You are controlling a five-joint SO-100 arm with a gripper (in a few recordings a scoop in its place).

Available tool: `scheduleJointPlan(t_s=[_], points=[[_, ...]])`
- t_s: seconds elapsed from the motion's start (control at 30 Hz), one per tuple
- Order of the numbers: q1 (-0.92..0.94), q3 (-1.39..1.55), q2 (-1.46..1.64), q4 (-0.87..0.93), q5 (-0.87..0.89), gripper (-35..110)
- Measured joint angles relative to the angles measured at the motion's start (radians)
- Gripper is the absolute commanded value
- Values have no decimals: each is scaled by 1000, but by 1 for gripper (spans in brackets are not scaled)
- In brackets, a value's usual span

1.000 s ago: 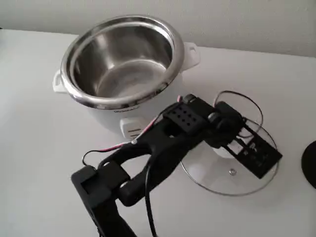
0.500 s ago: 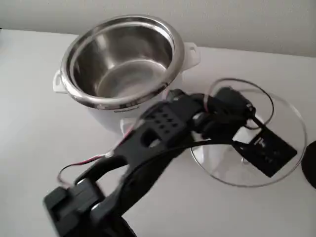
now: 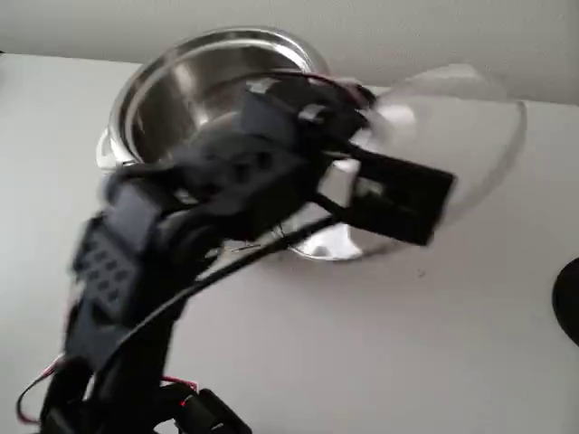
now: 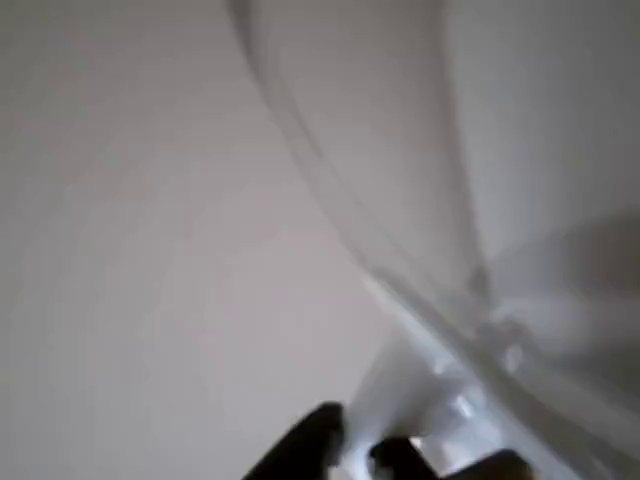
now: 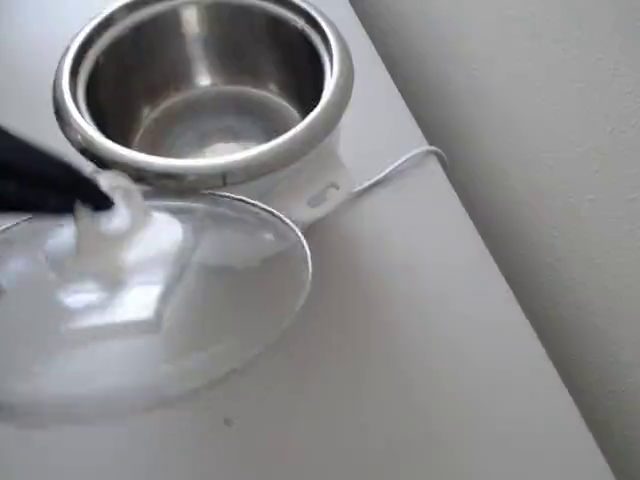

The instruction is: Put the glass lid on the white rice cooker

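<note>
- No writing or brand can be read on anything now; the arm covers the front of the white rice cooker [image 3: 298, 54], and motion blur softens the fixed view.
- The small dark print on the cooker's front, seen in the earlier overhead frames but too small to read even there, is now hidden behind the arm.
- The glass lid [image 3: 452, 136] is off the surface and tilted in the overhead view, at about 3 o'clock from the cooker, with its lower edge near the cooker's base.
- A second ago the lid lay flat on the surface at about 4 o'clock from the cooker; half a second ago it was already lifted at one side.
- The gripper [image 3: 348, 185] is closed around the lid's white knob [image 5: 105, 215], so the fingers hold the lid by its centre; the dark fingers [image 4: 320, 440] show at the bottom of the wrist view, with the lid's rim running diagonally across it.
- In the fixed view the lid [image 5: 230, 290] hangs at about 7 o'clock from the cooker [image 5: 200, 90], its upper edge overlapping the steel rim in the picture.
- The arm [image 3: 208, 199] has swung up and to the left since the earlier frames and now crosses in front of the cooker's open steel pot.
- The cooker stands where it stood before, uncovered, on the white surface [image 3: 407, 344].
</note>
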Motion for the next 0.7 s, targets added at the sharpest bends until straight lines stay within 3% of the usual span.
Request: scheduleJointPlan(t_s=[0.4,0.7], points=[[-97,-23,160,-61,-38,0],[-356,-37,160,-66,-34,0]])
